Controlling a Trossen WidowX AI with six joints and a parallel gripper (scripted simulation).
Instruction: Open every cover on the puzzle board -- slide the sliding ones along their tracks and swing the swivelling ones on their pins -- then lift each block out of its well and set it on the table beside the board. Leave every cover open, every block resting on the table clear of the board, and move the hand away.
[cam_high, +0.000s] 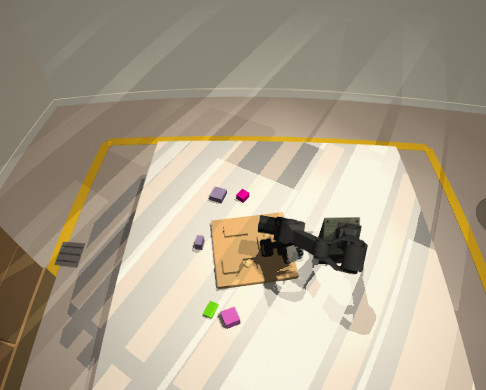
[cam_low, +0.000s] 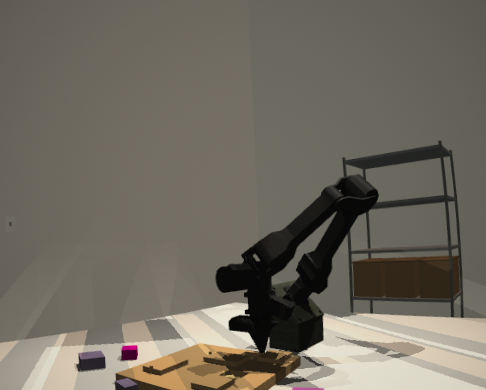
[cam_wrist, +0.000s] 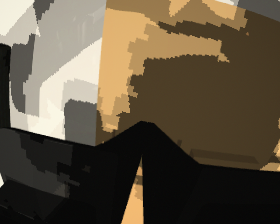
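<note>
The wooden puzzle board (cam_high: 218, 250) (cam_low: 200, 349) (cam_wrist: 112, 50) lies in front of the arm. A cover (cam_high: 235, 230) (cam_low: 165, 367) shows near its far-left corner; another cover (cam_high: 231, 266) (cam_low: 214, 383) is near the front-left corner. Arm and shadow hide much of the right half. A grey-purple block (cam_high: 218, 194) (cam_low: 91, 360) and a magenta block (cam_high: 242, 195) (cam_low: 129, 352) rest behind the board, a small purple block (cam_high: 199, 242) (cam_low: 126, 384) left of it, a green block (cam_high: 210, 309) and a pink block (cam_high: 230, 317) in front. My gripper (cam_low: 262, 351) (cam_wrist: 145, 128) is shut and empty, tips low over the board's right part.
The arm's base (cam_high: 341, 226) (cam_low: 297, 332) stands just right of the board. A shelf rack (cam_low: 405, 204) with brown boxes is in the background. Strong striped shadows cross the table and board.
</note>
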